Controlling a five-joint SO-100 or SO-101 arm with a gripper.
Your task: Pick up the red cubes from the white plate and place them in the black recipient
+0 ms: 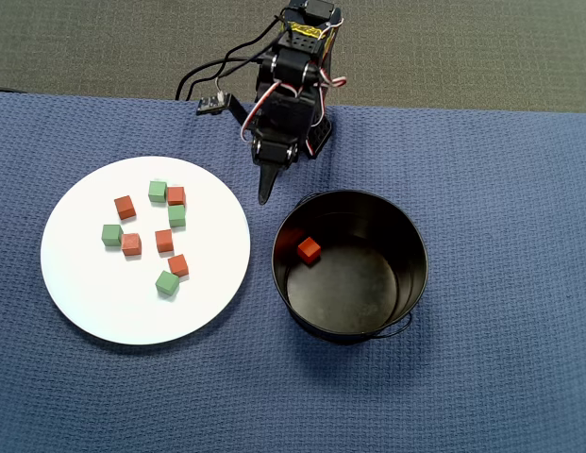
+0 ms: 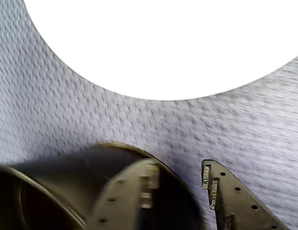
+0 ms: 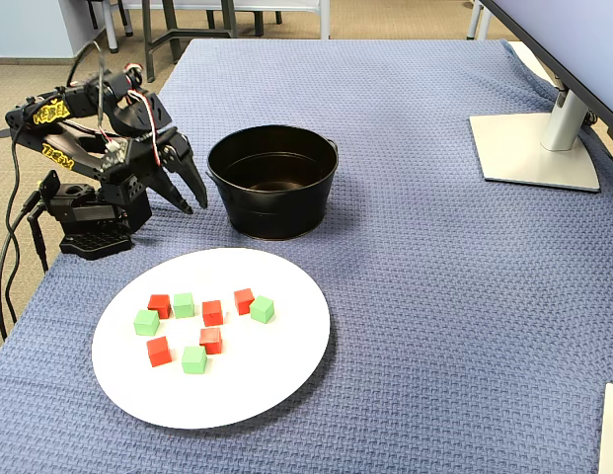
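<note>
White plate point(image 3: 286, 370) seen nearest in fixed view, flat, round, plain; five red cubes point(image 3: 212, 312) scattered on it, small, matte, mixed with four green cubes point(image 3: 262, 309). Black recipient point(image 3: 276, 212) just beyond plate, glossy, tall-walled; one red cube point(image 1: 309, 250) seen inside from overhead. Gripper point(image 3: 191, 196) beside recipient, fingers slightly apart, nothing held. Yellow lettering on arm point(image 3: 51, 117) not readable. Monitor stand point(image 3: 538, 148) far right

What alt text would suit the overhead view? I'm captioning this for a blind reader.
A white plate on a blue cloth holds five red cubes and four green cubes; beside it a black bucket contains one red cube. The black arm's hand is empty and points down between plate and bucket.
</note>
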